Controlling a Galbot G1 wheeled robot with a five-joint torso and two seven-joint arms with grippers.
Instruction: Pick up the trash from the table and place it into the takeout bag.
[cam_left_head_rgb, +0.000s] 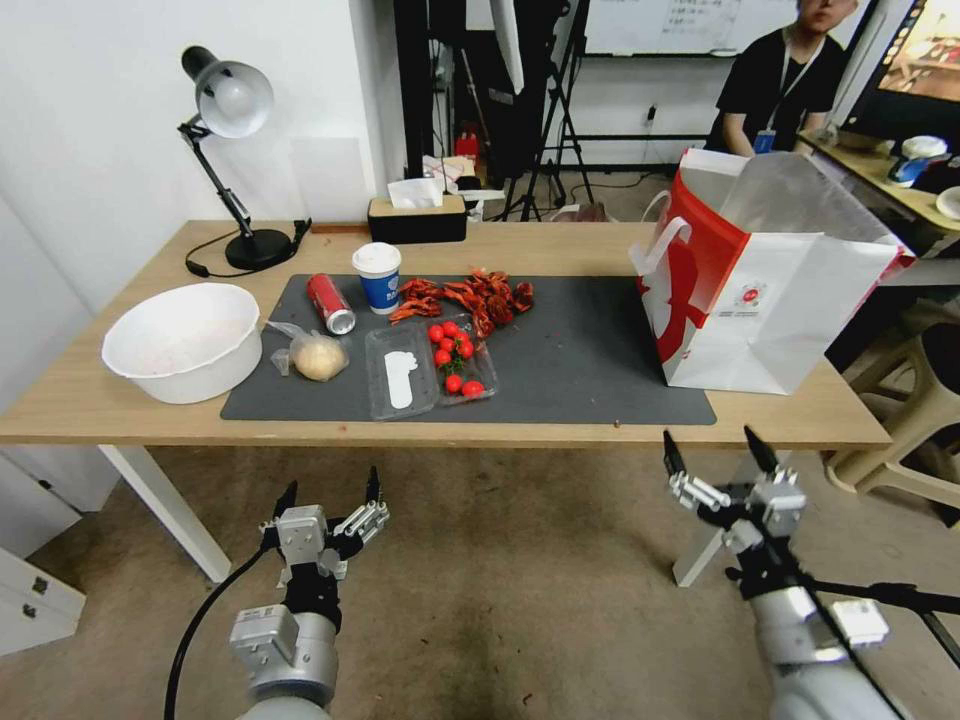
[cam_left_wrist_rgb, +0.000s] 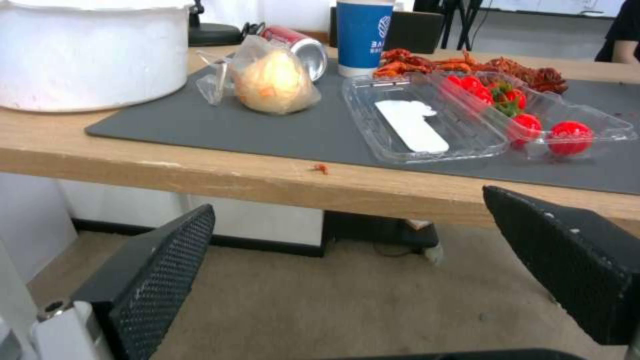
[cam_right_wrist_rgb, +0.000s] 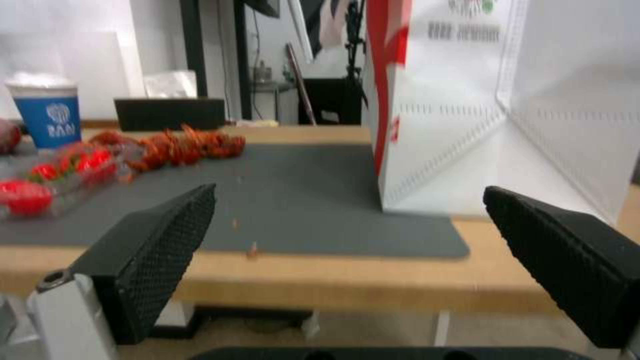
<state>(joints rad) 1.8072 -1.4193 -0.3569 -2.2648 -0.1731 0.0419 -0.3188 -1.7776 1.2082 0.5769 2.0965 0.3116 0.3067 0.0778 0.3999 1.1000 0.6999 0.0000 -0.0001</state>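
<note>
The trash lies on the table's (cam_left_head_rgb: 560, 245) dark grey mat (cam_left_head_rgb: 590, 360): a red soda can (cam_left_head_rgb: 330, 303) on its side, a white-lidded blue-and-white paper cup (cam_left_head_rgb: 377, 277), and a clear bag with a beige bun (cam_left_head_rgb: 318, 356). The left wrist view shows the bun bag (cam_left_wrist_rgb: 273, 82), can (cam_left_wrist_rgb: 297, 45) and cup (cam_left_wrist_rgb: 363, 35) close up. At the table's right end the white-and-red takeout bag (cam_left_head_rgb: 760, 290) stands upright and open, near the right wrist camera (cam_right_wrist_rgb: 453, 100). My left gripper (cam_left_head_rgb: 330, 495) and right gripper (cam_left_head_rgb: 718, 455) hang open and empty just in front of the table's front edge.
A round white bowl (cam_left_head_rgb: 183, 340) sits at the table's left end. An open clear clamshell (cam_left_head_rgb: 400, 375) holds cherry tomatoes (cam_left_head_rgb: 452, 350), with red crayfish shells (cam_left_head_rgb: 465, 295) behind it. A desk lamp (cam_left_head_rgb: 235, 150) and tissue box (cam_left_head_rgb: 416, 215) stand at the back. Stools (cam_left_head_rgb: 920, 410) stand right of the table.
</note>
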